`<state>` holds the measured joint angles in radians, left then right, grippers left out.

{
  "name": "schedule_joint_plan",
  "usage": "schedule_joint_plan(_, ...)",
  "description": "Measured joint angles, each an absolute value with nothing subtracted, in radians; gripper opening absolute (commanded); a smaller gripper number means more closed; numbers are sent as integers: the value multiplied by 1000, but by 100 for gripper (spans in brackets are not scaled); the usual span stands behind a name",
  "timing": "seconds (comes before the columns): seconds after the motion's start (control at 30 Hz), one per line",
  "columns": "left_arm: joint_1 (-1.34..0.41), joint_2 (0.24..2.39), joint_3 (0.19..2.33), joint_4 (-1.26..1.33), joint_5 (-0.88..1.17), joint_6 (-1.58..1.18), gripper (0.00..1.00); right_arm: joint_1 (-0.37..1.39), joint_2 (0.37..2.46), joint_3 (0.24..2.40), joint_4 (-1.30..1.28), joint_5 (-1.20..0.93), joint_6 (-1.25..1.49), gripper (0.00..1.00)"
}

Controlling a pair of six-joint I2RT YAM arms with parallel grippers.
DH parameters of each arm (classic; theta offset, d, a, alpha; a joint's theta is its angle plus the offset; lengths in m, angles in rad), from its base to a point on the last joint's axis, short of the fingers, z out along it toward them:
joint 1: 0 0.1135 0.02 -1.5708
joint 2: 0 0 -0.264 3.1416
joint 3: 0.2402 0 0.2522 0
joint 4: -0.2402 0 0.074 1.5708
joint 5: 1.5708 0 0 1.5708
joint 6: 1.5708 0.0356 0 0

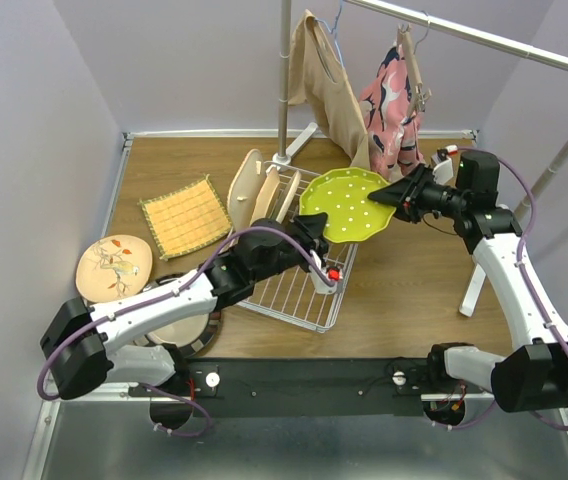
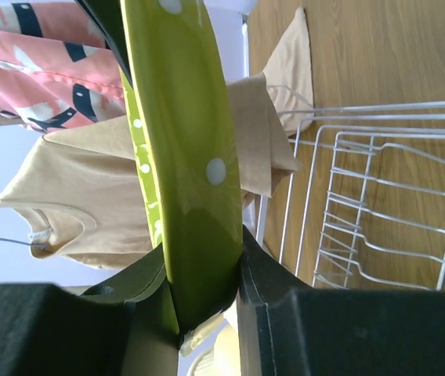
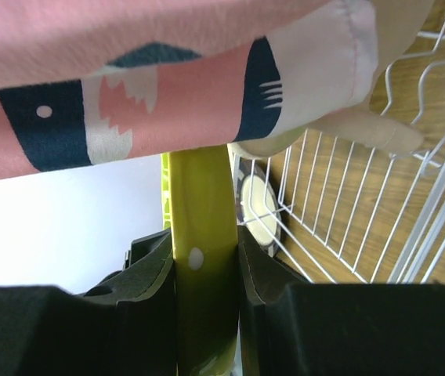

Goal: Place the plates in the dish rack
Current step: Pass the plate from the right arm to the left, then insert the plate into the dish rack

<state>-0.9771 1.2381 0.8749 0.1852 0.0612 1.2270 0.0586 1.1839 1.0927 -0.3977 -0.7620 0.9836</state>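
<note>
- I see the green plate [image 1: 349, 205], with white dots, above the far right corner of the dish rack [image 1: 299, 290]. It is tilted, with its face turned up toward the overhead camera. I cannot tell whether its lower edge touches the wires.
- The left gripper [image 1: 316, 238] reaches across the rack from its near left side. In the left wrist view its two black fingers [image 2: 265, 274] press on both faces of the plate's rim, so the jaws are pinching the green plate.
- The right gripper [image 1: 392, 196] comes from the right of the rack and takes the opposite rim. In the right wrist view the rim sits tight between the two fingers [image 3: 148, 266], so these jaws also pinch the green plate.
- At the far left end of the rack, some cream plates [image 1: 249, 190] stand on edge between the prongs.
- Left of the rack, well apart from it, a flower plate [image 1: 114, 268] lies flat on the table [image 1: 414, 300].
- Between that plate and the rack lies a woven mat [image 1: 186, 215].
- Near the rack's near left corner, another plate [image 1: 189, 335] is mostly hidden under the left arm.
- Behind the rack hang a beige top [image 1: 329, 85] and a pink garment [image 1: 394, 105], just above the green plate.
</note>
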Motion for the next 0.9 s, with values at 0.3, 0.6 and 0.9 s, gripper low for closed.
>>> schedule_joint_plan(0.3,-973,1151,868,133,107,1033,0,58,1167,1091,-342,-803,984,84)
schedule_joint_plan(0.6,-968,995,817,88,117,880,0,57,1110,1091,-307,-815,929,99)
schedule_joint_plan(0.9,-968,926,809,14,139,703,0,48,1052,1091,-307,-815,817,100)
